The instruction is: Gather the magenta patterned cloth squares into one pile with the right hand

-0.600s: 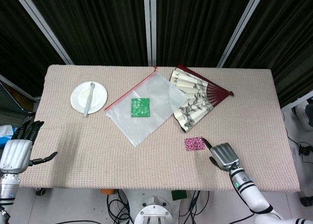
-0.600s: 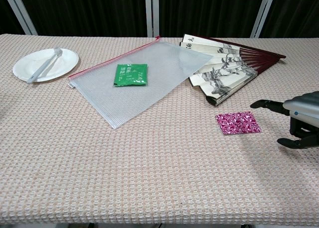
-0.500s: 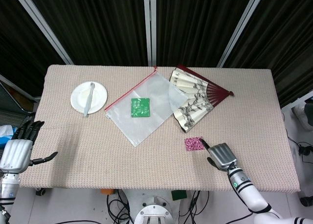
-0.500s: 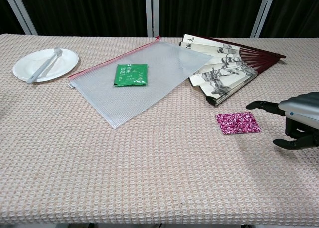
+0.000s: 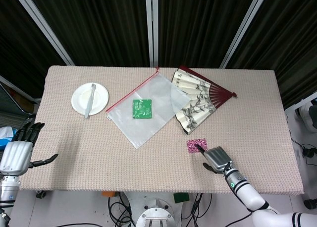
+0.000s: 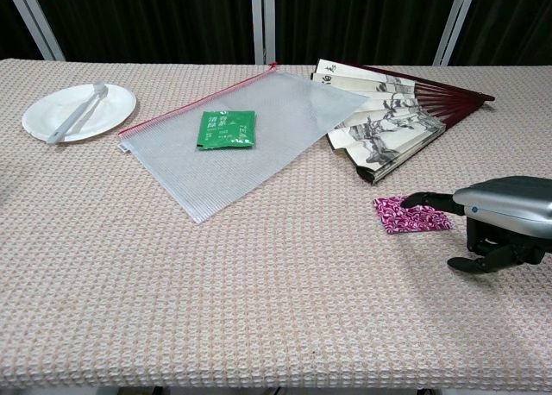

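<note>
Head view: right hand [image 5: 216, 158] has slid leftward, a dark fingertip now over the magenta cloth square [image 5: 196, 145] near the table's [image 5: 74, 157] front edge, below the paper fan [image 5: 197, 99]; contact likely beginning. Chest view: fingers [image 6: 429, 199] mostly curled, holding nothing, one over the thin, flat patterned fabric; coarse woven tablecloth. Left hand [image 5: 17, 151] spread, idle.

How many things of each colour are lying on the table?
White: 1, the plate, with a pale utensil lying on it
Clear with a red edge: 1, the zip bag
Green: 1, the packet
Cream and dark red: 1, the folding fan
Magenta: 1, the cloth square
Total: 5 things, 6 counting the utensil
</note>
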